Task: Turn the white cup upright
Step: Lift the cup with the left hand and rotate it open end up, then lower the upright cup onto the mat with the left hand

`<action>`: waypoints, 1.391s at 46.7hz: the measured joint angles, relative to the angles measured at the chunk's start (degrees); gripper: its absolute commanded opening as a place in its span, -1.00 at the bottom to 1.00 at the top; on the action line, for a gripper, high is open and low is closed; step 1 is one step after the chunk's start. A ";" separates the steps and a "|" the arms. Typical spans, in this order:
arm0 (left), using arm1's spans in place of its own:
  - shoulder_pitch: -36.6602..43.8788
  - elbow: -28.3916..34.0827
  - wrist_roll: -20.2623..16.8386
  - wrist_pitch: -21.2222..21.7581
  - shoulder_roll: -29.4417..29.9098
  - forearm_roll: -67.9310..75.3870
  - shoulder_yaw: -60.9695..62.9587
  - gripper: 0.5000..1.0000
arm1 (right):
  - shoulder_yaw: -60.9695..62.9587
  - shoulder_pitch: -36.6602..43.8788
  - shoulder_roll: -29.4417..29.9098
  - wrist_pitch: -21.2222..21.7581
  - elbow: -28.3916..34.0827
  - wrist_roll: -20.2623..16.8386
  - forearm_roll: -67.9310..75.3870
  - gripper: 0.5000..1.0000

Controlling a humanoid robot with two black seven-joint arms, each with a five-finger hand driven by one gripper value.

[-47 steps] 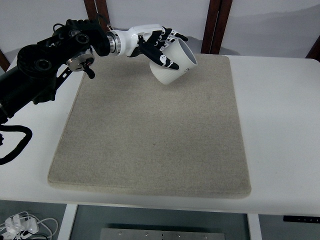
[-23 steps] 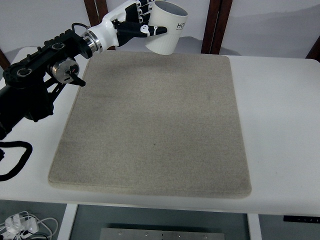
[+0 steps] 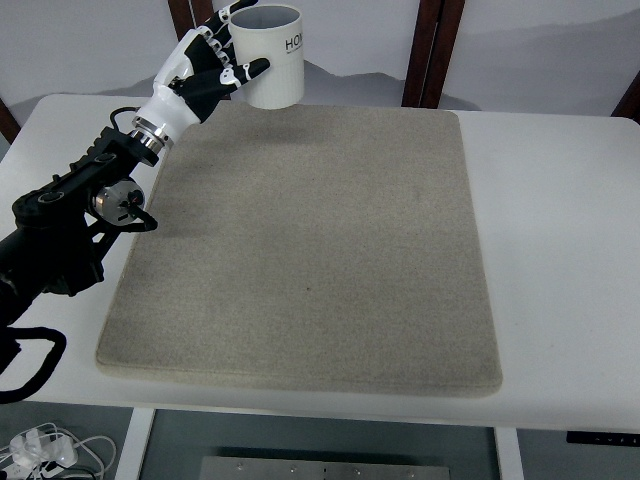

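left hand (image 3: 208,66): mine, up at the far left corner of the mat, palm turned toward the cup
fingers (image 3: 248,70): curled round the cup's side, thumb and fingertips pressing the white wall
white cup (image 3: 269,56): in my grip, mouth up and roughly upright, held above the mat's far edge, dark lettering on its side
arm: stretched diagonally from the left edge, black forearm low, white wrist reaching up and away
mat (image 3: 310,250): grey, lying flat on the white table (image 3: 560,250)
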 measured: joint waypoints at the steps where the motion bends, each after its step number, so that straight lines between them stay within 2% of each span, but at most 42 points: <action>1: 0.12 0.30 -0.03 -0.13 -0.12 0.02 0.32 -0.41 | 0.00 0.00 0.00 0.00 0.00 0.01 0.00 0.81; 13: 0.50 2.41 -0.05 -0.19 -1.09 0.09 5.77 -0.39 | 0.00 -0.01 0.00 0.00 0.00 0.02 0.00 0.81; 26: 0.50 5.65 -0.05 1.93 -1.67 0.13 13.97 -0.39 | 0.00 0.01 0.00 0.00 0.00 0.07 0.00 0.81; 40: 1.00 6.71 -0.05 2.96 -1.78 0.13 15.24 -0.34 | 0.00 0.00 0.00 0.01 0.00 0.03 0.00 0.81; 48: 1.12 6.64 -0.04 3.93 -1.79 0.13 15.32 -0.04 | 0.00 0.01 0.00 0.02 0.00 0.03 0.00 0.81; 54: 1.12 6.43 -0.04 5.67 -1.84 0.13 15.94 0.29 | 0.00 0.00 0.00 0.02 0.00 0.04 0.00 0.81; 59: 1.12 6.43 -0.03 6.07 -2.45 0.20 17.05 0.45 | 0.00 0.00 0.00 0.02 0.00 0.04 0.00 0.81; 65: 1.12 6.50 -0.03 6.14 -2.83 0.21 17.37 0.91 | 0.00 0.00 0.00 0.02 0.00 0.05 0.00 0.81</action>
